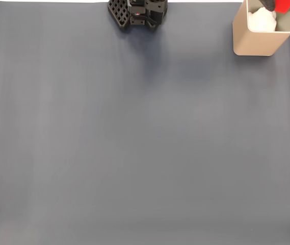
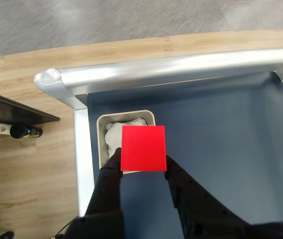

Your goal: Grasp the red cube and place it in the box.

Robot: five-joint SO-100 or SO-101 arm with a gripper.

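In the wrist view the fingers pinch the red cube by its two sides, holding it above the box whose opening lies just beyond and beneath them, likely lined up for a drop. White crumpled stuff sits inside. The cube hides most of the opening, and the fixed view cuts off the cube at its top edge above the desk.

The fixed view looks straight down on the table from high up. The wrist view hangs close above the box at the table's corner; both share that box.
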